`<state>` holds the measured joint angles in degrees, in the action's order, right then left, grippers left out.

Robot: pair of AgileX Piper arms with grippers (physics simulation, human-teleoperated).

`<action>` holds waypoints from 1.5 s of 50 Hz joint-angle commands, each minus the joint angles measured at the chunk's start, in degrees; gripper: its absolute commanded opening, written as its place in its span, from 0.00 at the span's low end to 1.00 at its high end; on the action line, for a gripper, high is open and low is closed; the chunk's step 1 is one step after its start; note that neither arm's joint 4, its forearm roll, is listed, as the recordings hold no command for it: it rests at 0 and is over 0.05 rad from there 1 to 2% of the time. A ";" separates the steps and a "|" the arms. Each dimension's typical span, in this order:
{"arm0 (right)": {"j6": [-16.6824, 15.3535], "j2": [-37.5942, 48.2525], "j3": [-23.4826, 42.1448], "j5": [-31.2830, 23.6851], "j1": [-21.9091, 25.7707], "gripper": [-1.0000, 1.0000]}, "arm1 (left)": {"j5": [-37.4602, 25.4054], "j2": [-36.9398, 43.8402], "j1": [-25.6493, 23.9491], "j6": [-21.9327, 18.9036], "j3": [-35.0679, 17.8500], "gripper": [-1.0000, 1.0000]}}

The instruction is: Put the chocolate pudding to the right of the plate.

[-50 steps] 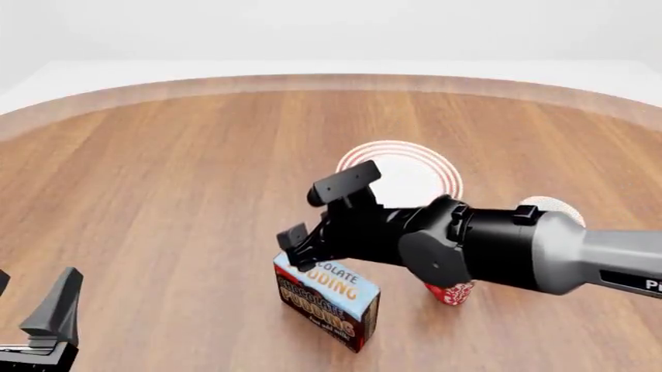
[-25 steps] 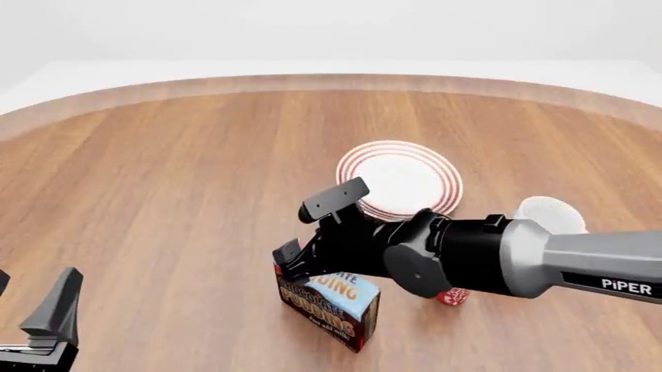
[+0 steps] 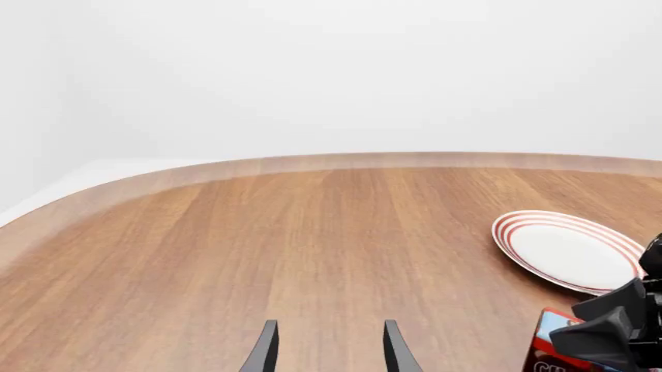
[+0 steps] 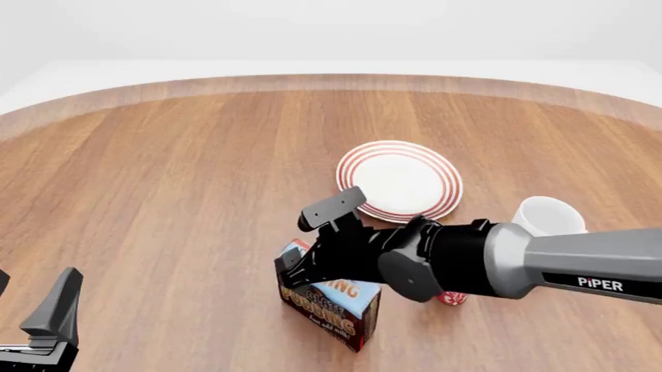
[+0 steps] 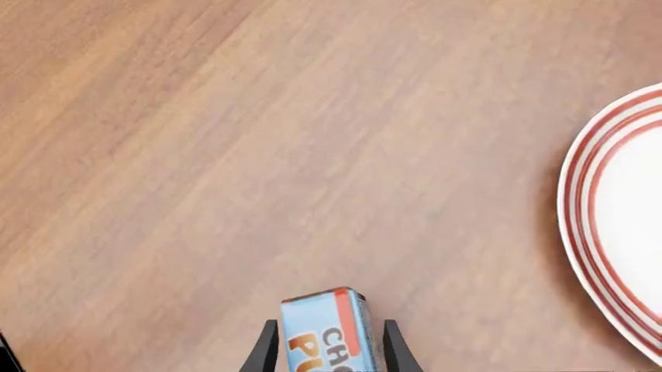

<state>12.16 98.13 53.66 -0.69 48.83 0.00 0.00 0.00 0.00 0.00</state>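
The chocolate pudding [image 4: 333, 307], a carton with a light blue top and dark brown front, stands on the table in front of and a little left of the plate [image 4: 399, 180]. My right gripper [image 4: 301, 243] is open, low over the carton's far left end. In the right wrist view the carton [image 5: 325, 335] sits between the two fingers [image 5: 268, 350] with small gaps, and the plate's rim [image 5: 585, 232] is to one side. My left gripper [image 4: 49, 319] is open and empty at the near left. The left wrist view shows the plate [image 3: 569, 251] and a corner of the carton [image 3: 544, 350].
A plain white mug [image 4: 548, 216] stands to the right of the plate. A red patterned mug [image 4: 453, 297] is mostly hidden under my right arm [image 4: 486, 260], just right of the carton. The table's curved far edge [image 4: 331, 82] runs across the back.
My right gripper has moved down and toward the near left, so its fingers now straddle the carton's top end. The carton, plate and left arm have not moved.
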 commanded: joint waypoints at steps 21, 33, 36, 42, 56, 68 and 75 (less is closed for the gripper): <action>-1.21 0.05 1.21 -0.57 -1.86 0.00 | 0.00 0.00 0.00 0.00 0.00 1.00; -8.98 -10.70 10.48 -11.08 -6.92 0.00 | 0.00 0.00 0.00 0.00 0.00 1.00; -10.62 -12.25 13.73 -13.63 -8.20 0.00 | 0.00 0.00 0.00 0.00 0.00 1.00; -13.27 -14.17 19.35 -17.94 -10.09 0.00 | 0.00 0.00 0.00 0.00 0.00 1.00; -18.13 -15.72 29.34 -23.35 -17.55 0.00 | 0.00 0.00 0.00 0.00 0.00 1.00; -17.46 -14.17 34.26 -24.49 -25.80 0.00 | 0.00 0.00 0.00 0.00 0.00 1.00; -16.50 -13.04 34.35 -23.76 -30.25 0.00 | 0.00 0.00 0.00 0.00 0.00 1.00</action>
<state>-6.03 84.09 85.60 -24.08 24.66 0.00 0.00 0.00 0.00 0.00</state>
